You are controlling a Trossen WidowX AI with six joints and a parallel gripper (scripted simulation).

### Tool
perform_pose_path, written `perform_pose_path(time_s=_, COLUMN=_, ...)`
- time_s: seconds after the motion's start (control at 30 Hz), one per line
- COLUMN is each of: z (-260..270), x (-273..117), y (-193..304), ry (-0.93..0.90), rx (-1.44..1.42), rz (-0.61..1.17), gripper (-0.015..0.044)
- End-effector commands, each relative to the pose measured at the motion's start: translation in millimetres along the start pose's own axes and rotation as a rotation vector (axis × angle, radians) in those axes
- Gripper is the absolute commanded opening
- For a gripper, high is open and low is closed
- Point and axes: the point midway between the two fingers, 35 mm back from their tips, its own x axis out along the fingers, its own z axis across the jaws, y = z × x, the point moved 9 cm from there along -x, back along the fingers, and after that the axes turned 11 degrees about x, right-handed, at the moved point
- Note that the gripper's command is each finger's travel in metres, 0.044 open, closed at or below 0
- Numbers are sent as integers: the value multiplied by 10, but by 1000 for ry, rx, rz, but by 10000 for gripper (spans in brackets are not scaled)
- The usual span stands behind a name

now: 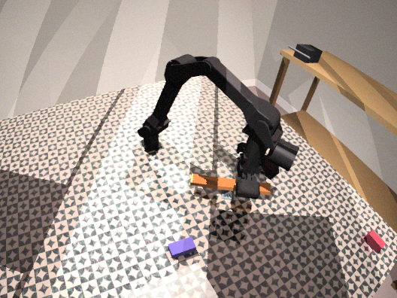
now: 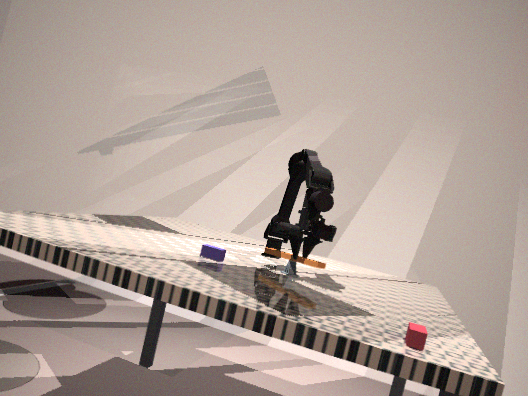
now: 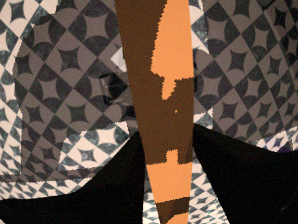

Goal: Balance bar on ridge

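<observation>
1. From where I stand, the black gripper (image 1: 248,186) (image 2: 302,256) (image 3: 165,133) points down at the table (image 1: 124,233) (image 2: 125,250) (image 3: 90,150), its fingers pinching the orange bar (image 1: 225,183) (image 2: 314,262) (image 3: 172,185).
2. The bar passes right between the two fingertips, one black finger on each side of it in the wrist view.
3. They have it off-centre: in the top view the longer stretch reaches out to the left of the fingers in the picture, and a short end pokes out on the other side.
4. The ridge (image 1: 226,195) (image 2: 290,267), a small pale blue-grey piece, stands on the table just beside the fingers, below the longer stretch of bar. Whether bar and ridge touch, I can't tell from here.
5. The bar is up above the patterned table top, with both ends clear of it.
6. A purple block (image 1: 183,247) (image 2: 213,252) lies on the table well apart from the fingers, towards the lower left in the top view.
7. A red block (image 1: 375,241) (image 2: 416,336) sits much farther from them, over by the table's edge at the lower right.
8. Beyond the fingers, off to the upper right in the top view, there's a wooden bench (image 1: 340,80) with a black box (image 1: 308,53) on it.
</observation>
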Motion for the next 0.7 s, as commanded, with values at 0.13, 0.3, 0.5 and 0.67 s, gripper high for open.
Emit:
perform_pose_path(time_s=0.13, z=0, x=14, y=-1, ry=0, rx=0, rz=-1, gripper=0)
perform_pose_path(time_s=0.3, z=0, x=18, y=-1, ry=0, rx=0, rz=-1, gripper=0)
perform_pose_path(time_s=0.5, z=0, x=24, y=-1, ry=0, rx=0, rz=-1, gripper=0)
perform_pose_path(time_s=0.67, z=1, x=27, y=-1, ry=-1, rx=0, rz=-1, gripper=0)
